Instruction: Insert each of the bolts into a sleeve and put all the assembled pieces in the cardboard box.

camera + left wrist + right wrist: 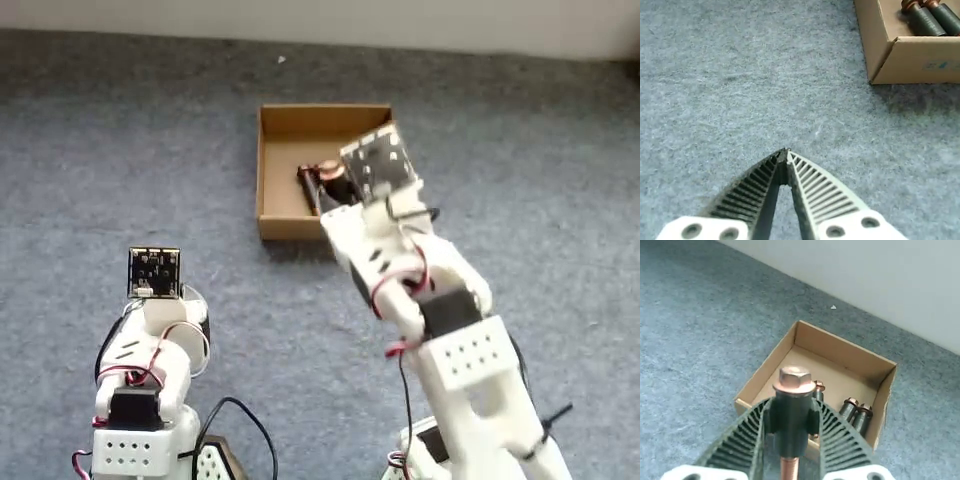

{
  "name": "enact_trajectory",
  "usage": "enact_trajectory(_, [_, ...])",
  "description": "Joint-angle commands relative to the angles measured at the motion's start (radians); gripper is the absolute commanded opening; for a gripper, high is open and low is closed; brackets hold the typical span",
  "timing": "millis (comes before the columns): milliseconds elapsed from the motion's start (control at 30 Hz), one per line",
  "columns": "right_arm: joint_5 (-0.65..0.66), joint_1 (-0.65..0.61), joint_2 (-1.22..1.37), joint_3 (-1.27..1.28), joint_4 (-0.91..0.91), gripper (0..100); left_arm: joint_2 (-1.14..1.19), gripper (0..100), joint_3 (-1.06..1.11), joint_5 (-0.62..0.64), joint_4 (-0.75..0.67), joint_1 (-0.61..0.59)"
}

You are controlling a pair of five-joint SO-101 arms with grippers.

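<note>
In the high view the cardboard box (300, 118) sits on the grey carpet (100, 150) at 12 o'clock from the frame's centre. The right arm (440, 300) stretches up from 5 o'clock, and its camera end covers the box's 3 o'clock side.

The right gripper (792, 415) pinches a dark sleeve (790, 427) between its ribbed fingers (747, 440). A copper bolt (794, 380) runs through the sleeve, its hex head at one end and its shaft sticking out at the other. This piece hangs over the box's near wall.

Two assembled pieces (856, 414) lie side by side on the box floor. A third (818, 388) shows partly behind the held bolt's head.

The left arm (150, 350) stands at 7 o'clock, with the box at its 1 o'clock. The left gripper (786, 156) has its tips pressed together over bare carpet, holding nothing.
</note>
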Motion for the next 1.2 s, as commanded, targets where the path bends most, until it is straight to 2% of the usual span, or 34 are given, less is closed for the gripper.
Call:
enact_trajectory(0, [-0.005,0.058,0.151,-0.193,-0.053,0.6,0.002,1,0.019,-0.008,0.005,-0.007])
enact_trajectory(300, [-0.002,0.099,0.550,-0.354,-0.239,0.6,0.002,1,0.019,-0.008,0.005,-0.007])
enact_trajectory(367, [0.048,0.094,0.638,-0.371,-0.272,0.6,0.002,1,0.019,-0.008,0.005,-0.007])
enact_trajectory(433, [0.087,0.094,0.722,-0.386,-0.300,0.6,0.002,1,0.019,-0.008,0.005,-0.008])
enact_trajectory(633, [0.089,0.110,0.928,-0.453,-0.325,0.6,0.001,1,0.019,-0.008,-0.002,-0.041])
enact_trajectory(1033, [0.086,0.133,1.145,-0.567,-0.320,0.8,0.001,1,0.019,-0.008,-0.002,-0.044])
enact_trajectory(1167, [0.086,0.131,1.144,-0.567,-0.320,6.9,0.001,1,0.019,-0.009,-0.002,-0.044])
